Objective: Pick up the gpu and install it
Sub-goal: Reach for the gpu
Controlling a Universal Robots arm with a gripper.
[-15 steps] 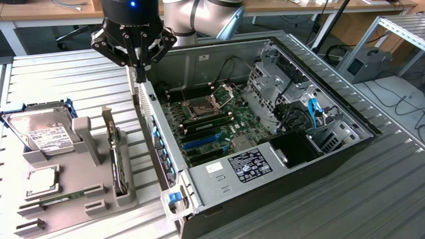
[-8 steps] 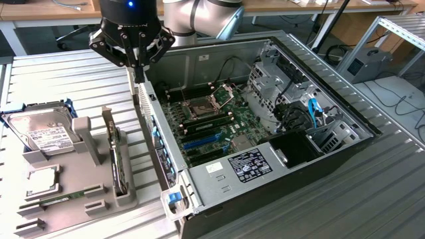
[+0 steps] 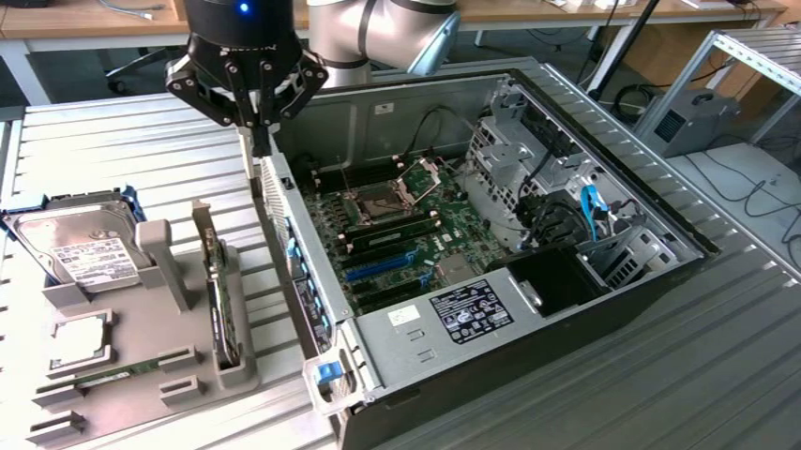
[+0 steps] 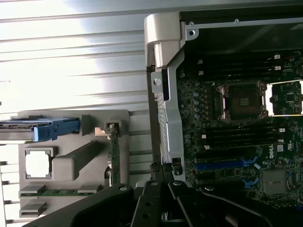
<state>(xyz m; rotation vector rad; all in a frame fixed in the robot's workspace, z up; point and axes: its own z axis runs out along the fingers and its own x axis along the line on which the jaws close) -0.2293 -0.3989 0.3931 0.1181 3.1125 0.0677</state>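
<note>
**claw shut and bare above the case wall, gpu on edge in its holder**

the gripper (image 3: 259, 141) (image 4: 162, 172), black and angular with bolted links, has its fingers pressed together on nothing. it hangs in the upper left of the exterior view, just over the thin sheet-metal rear wall of the open computer case (image 3: 414, 328); whether it touches that wall cannot be told.

the gpu (image 3: 221, 305) (image 4: 114, 156), a slim dark card with a silvery bracket end, stands on edge in a slot of the matte grey holder (image 3: 150, 328) at lower left, well apart from the claw. the case wall stands between the card and the green motherboard (image 3: 400, 220) (image 4: 236, 118).

in the same holder are a shiny hard drive (image 3: 82, 248) with a white label, a square processor chip (image 3: 82, 336) (image 4: 38, 163) and a thin green memory stick (image 3: 107, 377) (image 4: 52, 192). all rests on a ribbed metal table (image 3: 126, 150).
</note>
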